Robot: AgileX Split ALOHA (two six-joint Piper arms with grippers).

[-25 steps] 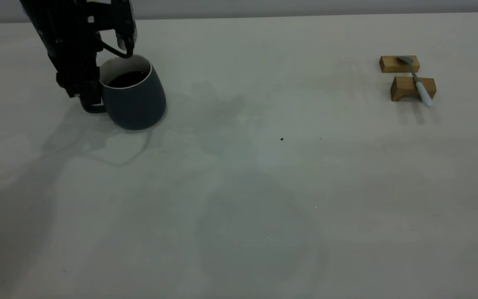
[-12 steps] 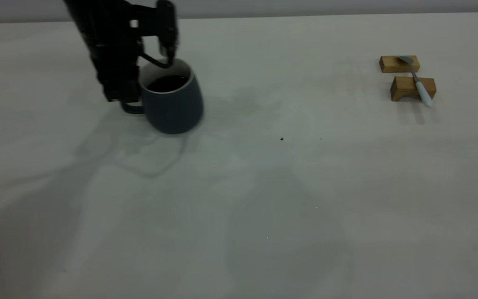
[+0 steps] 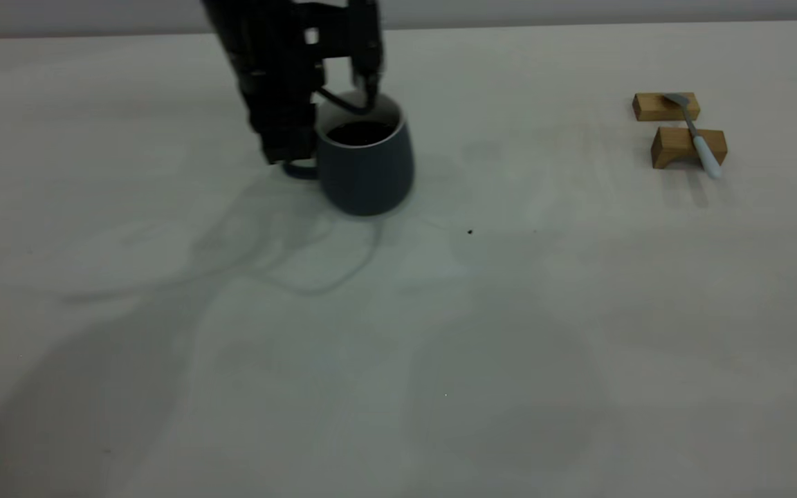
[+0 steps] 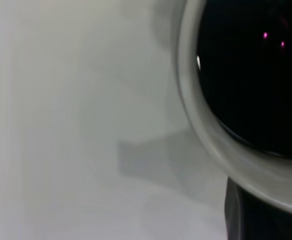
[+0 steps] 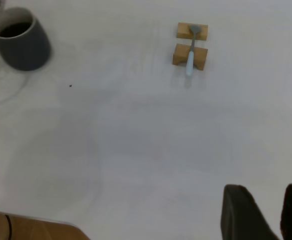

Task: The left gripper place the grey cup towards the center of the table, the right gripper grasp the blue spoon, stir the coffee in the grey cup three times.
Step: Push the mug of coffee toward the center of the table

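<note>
The grey cup stands left of the table's middle, toward the back, with dark coffee inside. My left gripper is shut on the cup's handle at its left side. The left wrist view shows the cup's white rim and the coffee on its right side. At the far right the blue spoon lies across two wooden blocks. My right gripper hangs high above the table, open and holding nothing, far from the spoon and the cup.
The two tan blocks carry the spoon, its bowl on the farther one. A small dark speck lies right of the cup. A brown strip past the table's edge shows in the right wrist view.
The left gripper has carried the cup steadily to the right, from the far left toward the table's middle. The spoon and blocks have not moved.
</note>
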